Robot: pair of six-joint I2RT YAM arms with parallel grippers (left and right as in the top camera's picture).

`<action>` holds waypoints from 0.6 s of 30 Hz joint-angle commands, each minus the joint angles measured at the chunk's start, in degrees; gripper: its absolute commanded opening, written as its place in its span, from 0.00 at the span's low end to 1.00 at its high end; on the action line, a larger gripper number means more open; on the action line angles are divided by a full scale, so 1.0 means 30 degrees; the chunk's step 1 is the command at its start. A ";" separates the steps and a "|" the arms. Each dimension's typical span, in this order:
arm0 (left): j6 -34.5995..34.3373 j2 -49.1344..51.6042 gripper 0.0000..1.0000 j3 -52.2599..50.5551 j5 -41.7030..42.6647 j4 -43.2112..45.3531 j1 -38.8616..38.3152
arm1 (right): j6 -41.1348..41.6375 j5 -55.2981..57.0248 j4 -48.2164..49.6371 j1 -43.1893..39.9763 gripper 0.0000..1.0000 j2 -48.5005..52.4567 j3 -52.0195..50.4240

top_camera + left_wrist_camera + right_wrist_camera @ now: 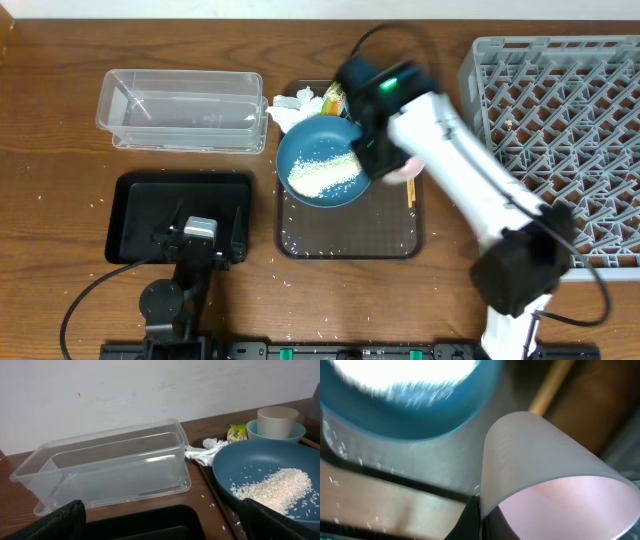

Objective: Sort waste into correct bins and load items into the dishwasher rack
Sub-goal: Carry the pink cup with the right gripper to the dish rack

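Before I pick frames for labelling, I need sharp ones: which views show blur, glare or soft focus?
Overhead: sharp and evenly lit, except the right arm smears with motion near its wrist. Left wrist: crisp, only mild reflections on the clear tub. Right wrist: rice on the dark blue plate blows out to white glare, and the pale cup is close and soft.

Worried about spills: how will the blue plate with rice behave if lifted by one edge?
The blue plate looks rigid and smooth, so it may slip in a thin rim grip. Its loose rice lies in a shallow heap and would probably slide off with any tilt.
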 commanded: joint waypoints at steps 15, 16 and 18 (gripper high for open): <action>-0.0095 -0.0087 1.00 -0.0525 0.0058 -0.0321 0.0044 | -0.7125 -0.9836 0.5676 -1.5701 0.01 -0.4328 0.1035; -0.0087 -0.0087 1.00 -0.0525 0.0058 -0.0321 0.0044 | -0.7541 -1.0506 0.6470 -1.6619 0.01 -0.4313 0.0670; -0.0087 -0.0087 1.00 -0.0525 0.0058 -0.0321 0.0044 | -0.7453 -1.0652 0.7847 -1.8178 0.01 -0.4255 -0.0080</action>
